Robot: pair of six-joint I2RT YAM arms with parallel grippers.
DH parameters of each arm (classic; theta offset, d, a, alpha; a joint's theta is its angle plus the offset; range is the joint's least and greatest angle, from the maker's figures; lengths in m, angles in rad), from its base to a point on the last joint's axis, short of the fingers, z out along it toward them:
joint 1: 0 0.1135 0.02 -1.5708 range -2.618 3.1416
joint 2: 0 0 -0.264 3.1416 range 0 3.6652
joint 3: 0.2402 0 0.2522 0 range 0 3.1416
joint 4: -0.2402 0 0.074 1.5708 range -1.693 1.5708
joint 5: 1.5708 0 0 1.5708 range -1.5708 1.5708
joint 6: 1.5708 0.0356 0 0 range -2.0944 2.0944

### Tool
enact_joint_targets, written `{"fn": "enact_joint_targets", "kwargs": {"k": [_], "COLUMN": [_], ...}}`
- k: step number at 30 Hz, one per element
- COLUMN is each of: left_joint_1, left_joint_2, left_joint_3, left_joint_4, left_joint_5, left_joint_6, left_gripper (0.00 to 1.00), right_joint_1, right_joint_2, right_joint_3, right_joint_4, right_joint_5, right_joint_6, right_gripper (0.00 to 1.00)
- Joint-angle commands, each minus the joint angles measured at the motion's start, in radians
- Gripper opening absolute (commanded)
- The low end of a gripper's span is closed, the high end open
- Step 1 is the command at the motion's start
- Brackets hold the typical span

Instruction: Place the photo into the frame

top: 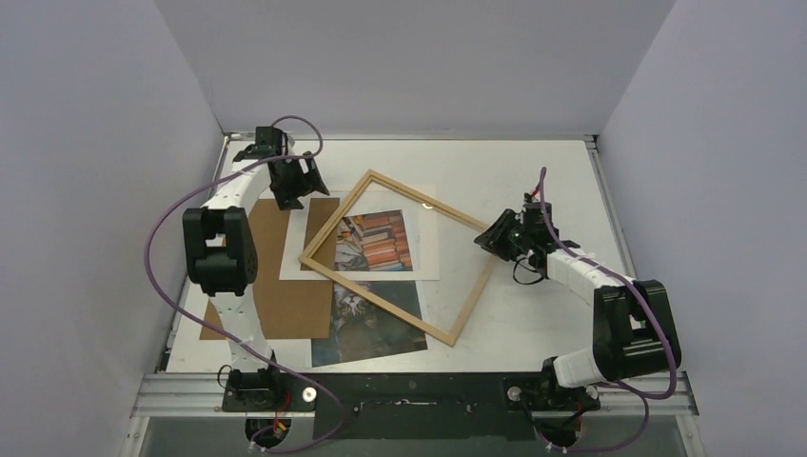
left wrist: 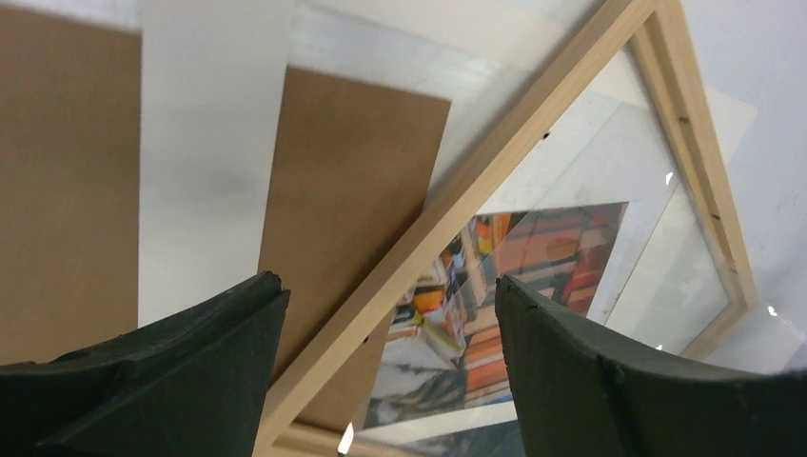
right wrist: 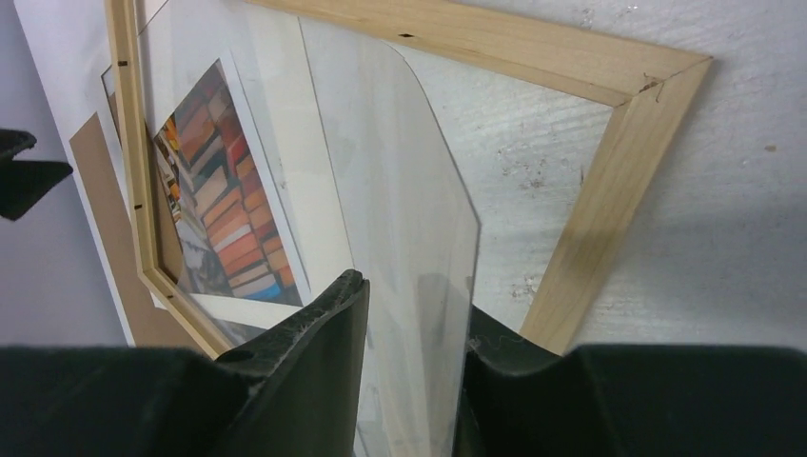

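Nearest me the photo (top: 366, 324) lies flat, its far part under the white mat (top: 423, 238), w/ the frame (top: 381, 303) askew over both. R gripper (top: 495, 240) is at the frame's right corner, jaws partly apart around a clear pane (right wrist: 409, 219); I cannot tell if they pinch it. Farther, L gripper (top: 297, 190) hangs released, jaws wide, above the frame's far-left rail.

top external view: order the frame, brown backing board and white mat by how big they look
1. frame and brown backing board: outlines look about alike, and the left arm hides part of the board, so they are not ranked
2. white mat: somewhat smaller than both
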Motion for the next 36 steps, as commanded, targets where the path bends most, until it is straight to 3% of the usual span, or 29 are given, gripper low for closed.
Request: {"fn": "enact_joint_targets", "kwargs": {"k": [1,7,12,20,24,29,32,36], "left_joint_1": [0.006,-0.013,-0.058,-0.139,-0.167,-0.167,-0.166,-0.163], "left_joint_2": [-0.152,-0.359,-0.456,-0.428,-0.442,-0.417,-0.359,-0.284], "left_joint_3": [-0.119,-0.445,-0.583,-0.569,-0.574,-0.619,-0.605,-0.537], "left_joint_4": [-0.027,0.085,0.084,-0.031,-0.098,-0.036,0.018,0.021], "left_joint_5": [-0.132,-0.163,-0.226,-0.330,-0.428,-0.377,-0.331,-0.321], "left_joint_6": [-0.113,-0.230,-0.307,-0.414,-0.462,-0.500,-0.480,-0.446], "left_gripper": [0.79,0.82,0.81,0.64,0.65,0.66,0.57,0.38], "right_joint_1": [-0.008,-0.019,-0.027,-0.039,-0.043,-0.048,-0.045,-0.029], "right_joint_2": [-0.010,-0.003,0.030,0.058,0.061,0.051,0.025,-0.024], "right_joint_3": [-0.026,-0.027,0.006,0.039,0.048,0.063,0.068,0.065], "right_joint_4": [0.094,0.090,0.088,0.046,0.027,-0.010,-0.019,-0.019], "right_joint_5": [0.023,0.038,0.004,-0.042,-0.055,-0.071,-0.094,-0.137], "right_joint_6": [0.029,0.028,0.039,-0.007,-0.033,-0.081,-0.156,-0.248], "right_gripper": [0.28,0.36,0.37,0.35,0.35,0.34,0.26,0.12]}}
